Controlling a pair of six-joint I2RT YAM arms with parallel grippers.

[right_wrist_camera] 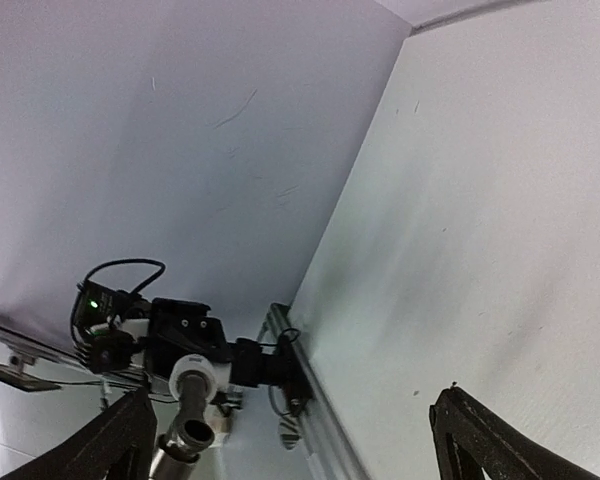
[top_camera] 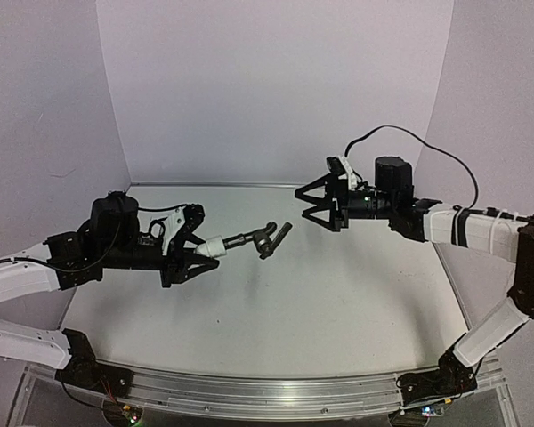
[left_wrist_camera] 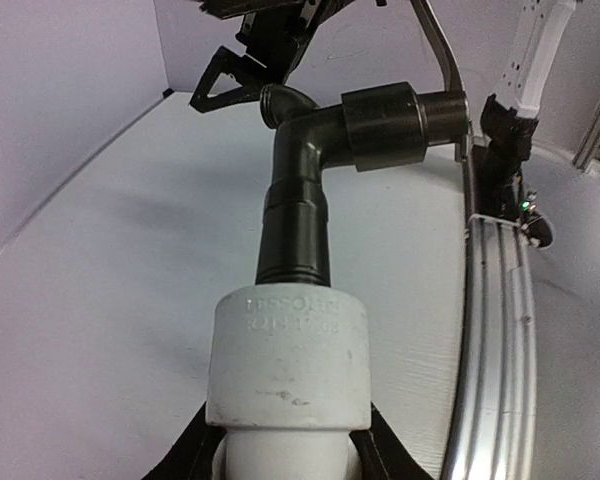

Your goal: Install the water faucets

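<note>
My left gripper [top_camera: 209,247] is shut on a white stubby pipe fitting [top_camera: 215,245] and holds it above the table. The dark grey faucet [top_camera: 265,238] sticks out of the fitting's end toward the right, its stem in the fitting and its lever handle at the tip. In the left wrist view the fitting [left_wrist_camera: 288,360] sits between my fingers and the faucet [left_wrist_camera: 310,150] bends right. My right gripper [top_camera: 301,203] is open and empty, just up and right of the faucet's tip, apart from it. The right wrist view shows the faucet's spout mouth [right_wrist_camera: 185,435] and the fitting [right_wrist_camera: 200,375].
An aluminium rail [top_camera: 267,396] runs along the table's near edge, also in the left wrist view [left_wrist_camera: 495,330]. White walls close the table at the back and both sides. The white tabletop [top_camera: 338,302] lies below both grippers.
</note>
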